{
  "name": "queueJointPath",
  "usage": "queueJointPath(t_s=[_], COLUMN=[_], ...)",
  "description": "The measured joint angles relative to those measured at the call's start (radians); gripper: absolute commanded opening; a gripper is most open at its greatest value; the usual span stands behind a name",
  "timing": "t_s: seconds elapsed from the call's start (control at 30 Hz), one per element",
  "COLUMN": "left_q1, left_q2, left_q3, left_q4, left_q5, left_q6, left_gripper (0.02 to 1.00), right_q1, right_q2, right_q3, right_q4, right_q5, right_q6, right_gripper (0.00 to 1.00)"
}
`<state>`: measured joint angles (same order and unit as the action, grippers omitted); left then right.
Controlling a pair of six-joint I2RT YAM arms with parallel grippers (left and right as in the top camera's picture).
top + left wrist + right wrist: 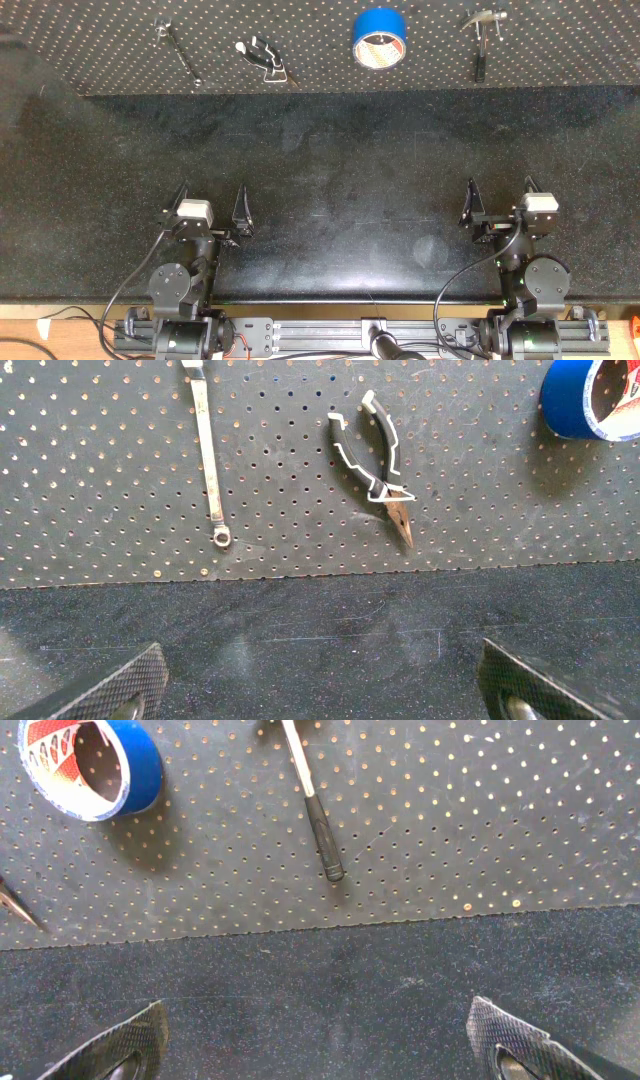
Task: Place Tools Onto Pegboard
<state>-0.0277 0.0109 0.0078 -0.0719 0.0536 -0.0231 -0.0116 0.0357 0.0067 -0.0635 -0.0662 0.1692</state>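
Observation:
Four tools hang on the black pegboard (100, 50) at the far edge: a silver wrench (177, 49) (208, 450), black-and-white pliers (266, 58) (373, 460), a roll of blue tape (379, 38) (592, 398) (92, 765), and a hammer (481, 35) with a black handle (314, 805). My left gripper (211, 208) (320, 685) stands open over the near part of the mat, holding nothing. My right gripper (499, 200) (320, 1045) is likewise open and empty, near the front right.
A dark mat (330, 170) covers the table between the arms and the pegboard. Both arm bases and cables sit along the near edge.

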Motion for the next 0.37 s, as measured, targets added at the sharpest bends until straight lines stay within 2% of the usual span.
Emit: queueJointPath(t_s=[0.37], left_q1=[0.000], left_q2=[0.000], left_q3=[0.000], left_q4=[0.000], left_q5=[0.000], left_q6=[0.000], left_gripper=[0.996], right_q1=[0.000], right_q2=[0.000], right_q3=[0.000], right_q4=[0.000], right_q5=[0.000], right_q6=[0.000], right_gripper=[0.976])
